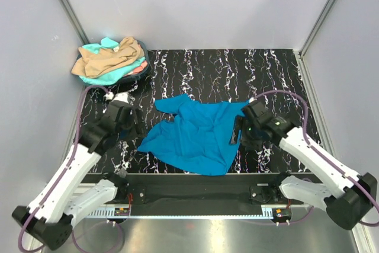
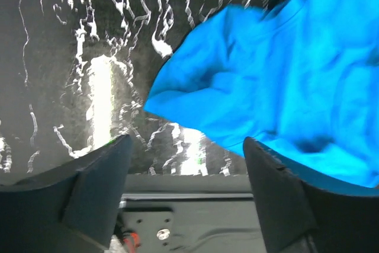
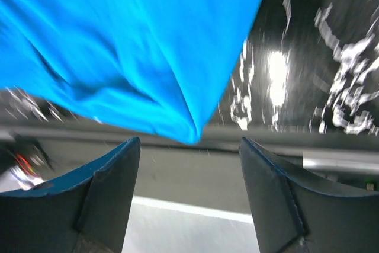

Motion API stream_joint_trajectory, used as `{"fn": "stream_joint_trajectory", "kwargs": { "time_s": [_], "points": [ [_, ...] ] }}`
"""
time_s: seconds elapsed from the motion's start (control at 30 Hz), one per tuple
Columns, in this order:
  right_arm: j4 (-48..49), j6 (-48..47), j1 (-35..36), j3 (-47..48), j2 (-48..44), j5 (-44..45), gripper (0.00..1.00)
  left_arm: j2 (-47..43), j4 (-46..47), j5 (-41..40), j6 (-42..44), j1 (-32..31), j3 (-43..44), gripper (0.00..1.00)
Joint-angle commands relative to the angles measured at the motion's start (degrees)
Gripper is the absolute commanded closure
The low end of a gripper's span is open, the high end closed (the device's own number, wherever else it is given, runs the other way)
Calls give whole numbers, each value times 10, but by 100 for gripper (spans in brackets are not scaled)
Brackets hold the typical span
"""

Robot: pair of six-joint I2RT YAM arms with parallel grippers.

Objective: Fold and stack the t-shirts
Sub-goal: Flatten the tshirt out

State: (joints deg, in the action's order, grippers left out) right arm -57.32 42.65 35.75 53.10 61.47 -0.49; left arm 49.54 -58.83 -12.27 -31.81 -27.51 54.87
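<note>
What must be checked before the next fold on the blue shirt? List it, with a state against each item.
1. Left jaws open, nothing between them: ok.
2. Right jaws open, nothing between them: ok.
3. Blue t-shirt spread flat for folding: not ok, it lies rumpled and creased.
4. Blue t-shirt wholly on the table: cannot tell, its near corner reaches the front edge.
5. Pile of other shirts apart from both arms, in the far left corner: ok.
</note>
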Motion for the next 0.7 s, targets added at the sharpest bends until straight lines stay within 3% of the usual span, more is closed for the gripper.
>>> {"fn": "stream_joint_trajectory", "kwargs": {
  "time_s": [0.0,0.2,0.4,0.47,0.67],
  "points": [
    [70,11,-36,35,10,89,25,-13,37,-17,-44,2,0,17],
    [131,-41,-103,141,216,58,47,135,126,57,23,7,45,18],
    [103,-81,-101,271,417,-67,38,315,162,136,119,11,117,15],
    [99,-81,-94,282,446,-79,32,353,158,124,143,11,132,15],
    [110,-85,-90,242,447,-60,31,435,201,118,172,19,119,16]
  ]
}}
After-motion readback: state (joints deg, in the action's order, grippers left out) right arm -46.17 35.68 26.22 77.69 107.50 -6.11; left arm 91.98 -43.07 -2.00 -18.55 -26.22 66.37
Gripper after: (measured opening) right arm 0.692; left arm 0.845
